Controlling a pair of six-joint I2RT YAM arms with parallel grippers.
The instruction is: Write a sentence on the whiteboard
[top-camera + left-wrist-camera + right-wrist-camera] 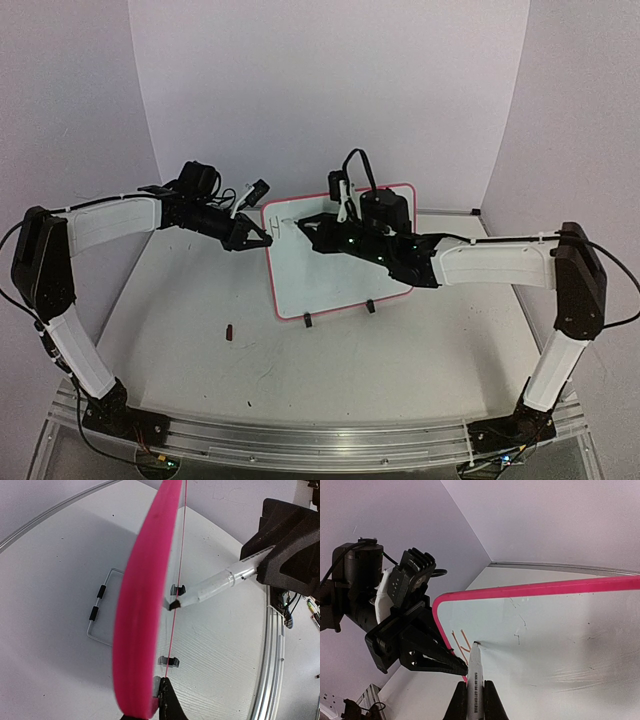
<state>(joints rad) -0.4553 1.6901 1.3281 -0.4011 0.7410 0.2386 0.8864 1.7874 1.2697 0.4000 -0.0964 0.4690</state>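
Observation:
The whiteboard stands tilted on two black feet at the table's middle; its red-pink rim shows edge-on in the left wrist view. My left gripper is shut on the board's left rim. My right gripper is shut on a white marker. The marker tip touches the board's upper left corner. Of the sentence, only a few thin strokes like an "H" show beside the tip. The left gripper's fingers pinch the rim just left of those strokes.
A small dark piece lies on the table in front of the board, to its left. Purple walls close in at the back and sides. The right arm reaches across the board's right half. A metal rail runs along the near edge.

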